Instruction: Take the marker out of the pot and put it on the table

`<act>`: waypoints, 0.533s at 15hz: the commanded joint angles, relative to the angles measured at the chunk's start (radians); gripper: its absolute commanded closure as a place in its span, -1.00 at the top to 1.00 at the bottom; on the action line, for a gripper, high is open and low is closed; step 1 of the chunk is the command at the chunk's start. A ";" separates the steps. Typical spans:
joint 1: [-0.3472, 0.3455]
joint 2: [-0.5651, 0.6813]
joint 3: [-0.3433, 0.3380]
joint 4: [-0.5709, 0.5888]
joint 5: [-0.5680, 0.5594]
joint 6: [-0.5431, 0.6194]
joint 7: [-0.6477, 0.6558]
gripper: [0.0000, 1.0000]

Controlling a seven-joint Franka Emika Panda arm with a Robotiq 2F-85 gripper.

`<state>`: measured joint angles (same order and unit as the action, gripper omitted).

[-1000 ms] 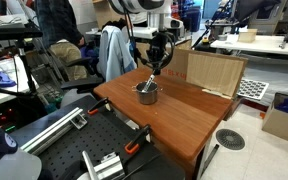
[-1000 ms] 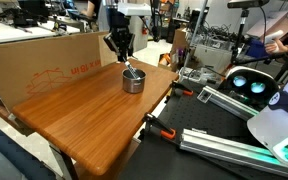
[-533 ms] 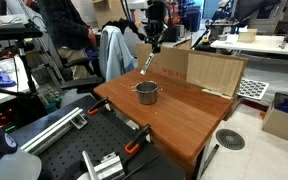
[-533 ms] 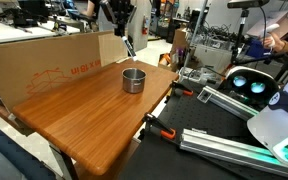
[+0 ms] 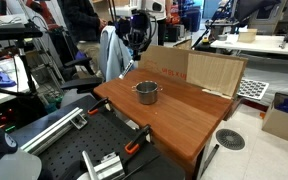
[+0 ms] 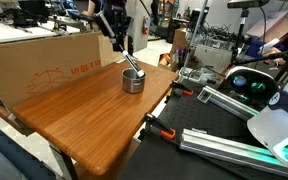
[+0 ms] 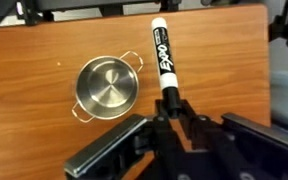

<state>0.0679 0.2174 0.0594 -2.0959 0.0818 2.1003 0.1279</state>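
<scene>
My gripper (image 7: 171, 106) is shut on the dark end of the marker (image 7: 160, 55), a white pen with a black cap and white lettering on a black label. It holds the marker in the air above the reddish-brown table (image 7: 34, 55). The silver pot (image 7: 106, 87) stands empty on the table, beside the marker in the wrist view. In an exterior view the gripper (image 6: 113, 27) hangs above and behind the pot (image 6: 133, 81), with the marker (image 6: 130, 58) slanting down towards the pot's rim. In an exterior view the gripper (image 5: 135, 38) is high over the table's far corner, off to the side of the pot (image 5: 147, 93).
A large cardboard box (image 6: 44, 62) stands along one side of the table (image 6: 84, 120) and shows in both exterior views (image 5: 199, 68). Orange-and-black clamps (image 6: 162, 130) grip the table edge. A black perforated bench (image 5: 94, 150) lies beside it. People are behind the table.
The gripper lifted the marker up out of the pot, then carried it sideways away from the pot and slightly down. The pot stayed in place.
</scene>
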 commanded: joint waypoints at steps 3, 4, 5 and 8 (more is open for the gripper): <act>0.050 0.129 0.023 0.058 -0.026 -0.042 0.015 -0.90; 0.058 0.152 0.024 0.066 -0.027 -0.042 0.015 -0.90; 0.069 0.173 0.024 0.079 -0.036 -0.043 0.023 -0.90; 0.097 0.242 0.014 0.122 -0.071 -0.035 0.053 -0.90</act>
<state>0.1418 0.3965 0.0853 -2.0404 0.0594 2.1004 0.1353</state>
